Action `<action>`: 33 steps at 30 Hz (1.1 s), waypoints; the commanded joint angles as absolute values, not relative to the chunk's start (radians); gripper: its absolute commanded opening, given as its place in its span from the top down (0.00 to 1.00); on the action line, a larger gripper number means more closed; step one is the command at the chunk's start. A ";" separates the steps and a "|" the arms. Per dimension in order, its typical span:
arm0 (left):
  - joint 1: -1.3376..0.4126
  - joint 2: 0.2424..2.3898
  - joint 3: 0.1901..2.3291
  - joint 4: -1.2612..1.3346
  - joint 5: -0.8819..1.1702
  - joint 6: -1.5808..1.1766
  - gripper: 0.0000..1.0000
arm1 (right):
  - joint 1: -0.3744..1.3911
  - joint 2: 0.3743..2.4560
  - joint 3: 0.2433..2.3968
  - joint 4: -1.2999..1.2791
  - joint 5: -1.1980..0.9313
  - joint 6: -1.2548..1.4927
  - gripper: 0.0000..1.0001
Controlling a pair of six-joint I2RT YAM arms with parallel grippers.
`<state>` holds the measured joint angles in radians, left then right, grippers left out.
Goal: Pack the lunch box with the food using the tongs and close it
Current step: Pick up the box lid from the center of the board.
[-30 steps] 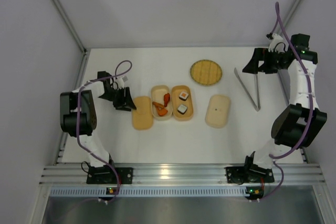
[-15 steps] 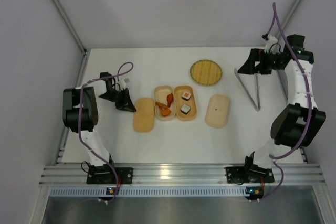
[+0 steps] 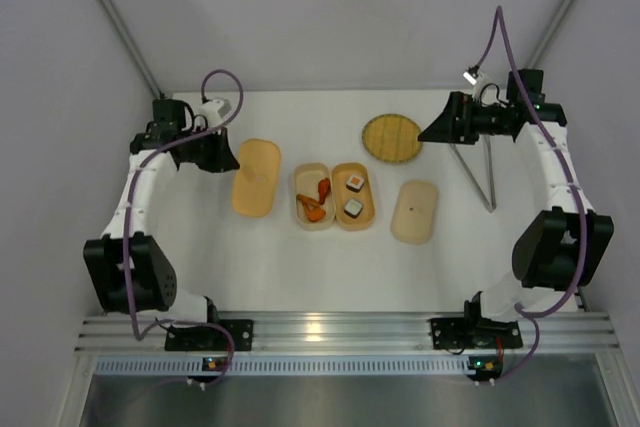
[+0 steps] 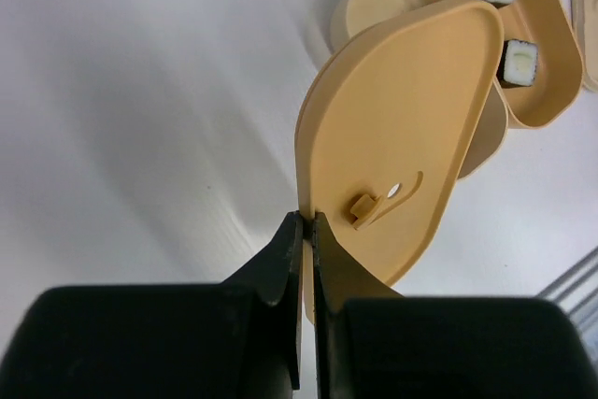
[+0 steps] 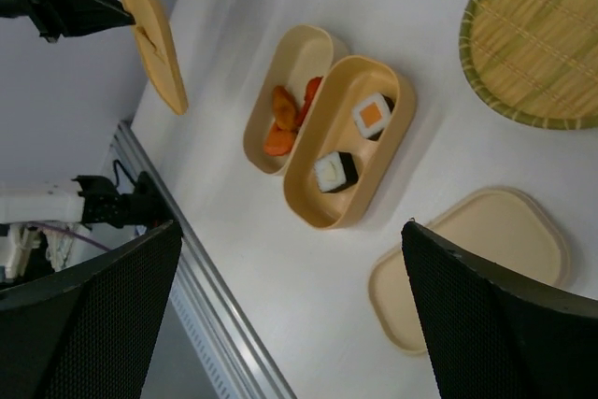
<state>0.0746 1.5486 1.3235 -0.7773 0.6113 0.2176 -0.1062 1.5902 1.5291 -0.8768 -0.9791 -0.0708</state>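
The left arm now reaches far out over the surface. The left end effector is clamped on the rim of the lid, which has risen from lying flat. The right end effector gapes wide, with the tongs just beside it. The sushi rolls sit between both end effectors.
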 commanded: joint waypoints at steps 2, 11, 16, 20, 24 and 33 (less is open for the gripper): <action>0.029 1.260 1.287 -0.671 0.562 0.437 1.00 | -0.081 1.588 1.511 -0.669 -1.191 0.159 0.01; -0.242 0.790 0.965 -0.208 0.443 0.908 1.00 | 0.127 1.623 1.309 -0.184 -1.325 0.595 0.01; -0.250 0.587 0.758 -0.089 0.582 1.227 1.00 | 0.250 1.650 1.285 -0.088 -1.348 0.711 0.01; -0.250 0.470 0.660 -0.041 0.728 1.402 1.00 | 0.359 1.701 1.273 0.107 -1.428 0.853 0.01; -0.250 0.411 0.650 -0.118 0.831 1.537 1.00 | 0.454 1.717 1.302 0.120 -1.463 0.864 0.01; -0.250 0.523 0.819 -0.270 0.760 1.391 1.00 | 0.364 1.712 1.549 -0.499 -1.260 0.298 0.01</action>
